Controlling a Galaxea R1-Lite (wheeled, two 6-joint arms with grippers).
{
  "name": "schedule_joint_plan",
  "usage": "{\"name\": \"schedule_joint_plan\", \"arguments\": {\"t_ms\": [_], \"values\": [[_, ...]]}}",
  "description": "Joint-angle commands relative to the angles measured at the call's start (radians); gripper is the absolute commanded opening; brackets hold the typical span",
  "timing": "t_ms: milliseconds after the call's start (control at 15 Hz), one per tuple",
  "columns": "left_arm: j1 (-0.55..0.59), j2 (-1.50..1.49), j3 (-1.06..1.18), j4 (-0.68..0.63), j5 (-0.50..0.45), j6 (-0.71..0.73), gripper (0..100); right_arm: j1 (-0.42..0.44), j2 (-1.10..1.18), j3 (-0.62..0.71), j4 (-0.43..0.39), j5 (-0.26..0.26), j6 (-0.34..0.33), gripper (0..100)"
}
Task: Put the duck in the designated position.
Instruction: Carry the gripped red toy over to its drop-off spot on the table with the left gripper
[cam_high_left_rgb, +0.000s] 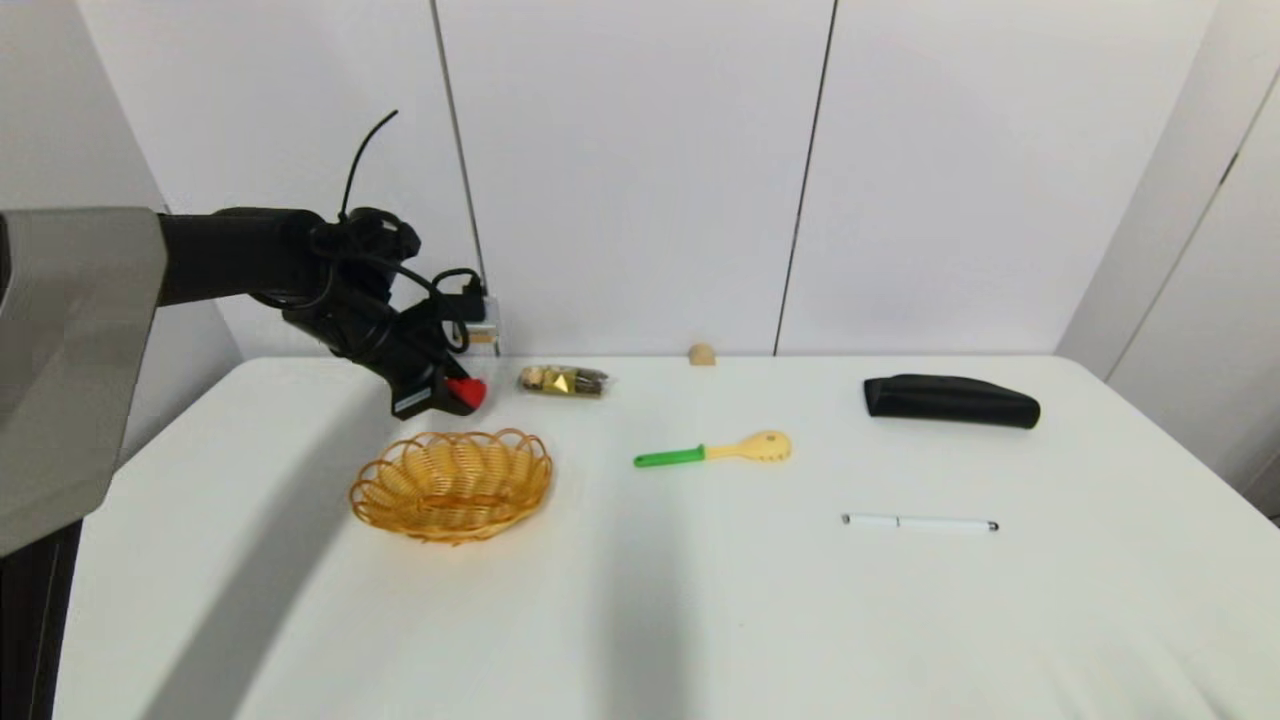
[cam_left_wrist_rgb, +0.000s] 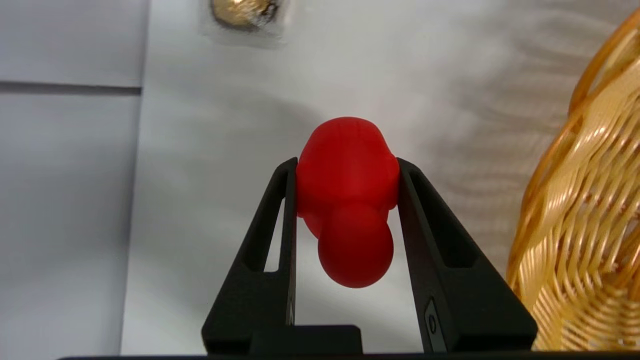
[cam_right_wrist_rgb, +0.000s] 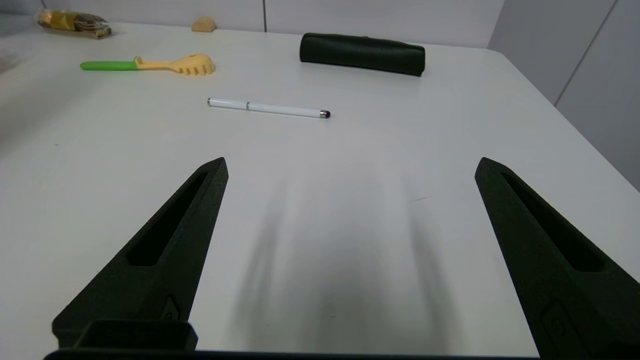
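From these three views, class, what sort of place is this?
Probably a robot test room, not a home: a bare white table before plain wall panels, unrelated props like a wicker basket and pen, and a left hand gripping a red duck.

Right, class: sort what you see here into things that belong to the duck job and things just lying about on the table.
Part of the job:
duck, held above the table
left hand, shut on it
wicker basket, close by, probably the target

Just lying about:
snack packet
green-handled pasta spoon
white pen
black case
right hand, open and idle
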Motion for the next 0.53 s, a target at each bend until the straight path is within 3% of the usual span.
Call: {"name": "schedule_joint_plan", "arguments": {"t_ms": [67, 533], "values": [[-0.008, 0.024, -0.002, 0.003, -0.005, 0.005, 0, 0.000, 0.001, 0.008, -0.001, 0.001, -0.001, 100], [-0.011, 0.039, -0.002, 0.005, -0.047, -0.001, 0, 0.000, 0.001, 0.008, -0.001, 0.001, -0.001, 100]]}}
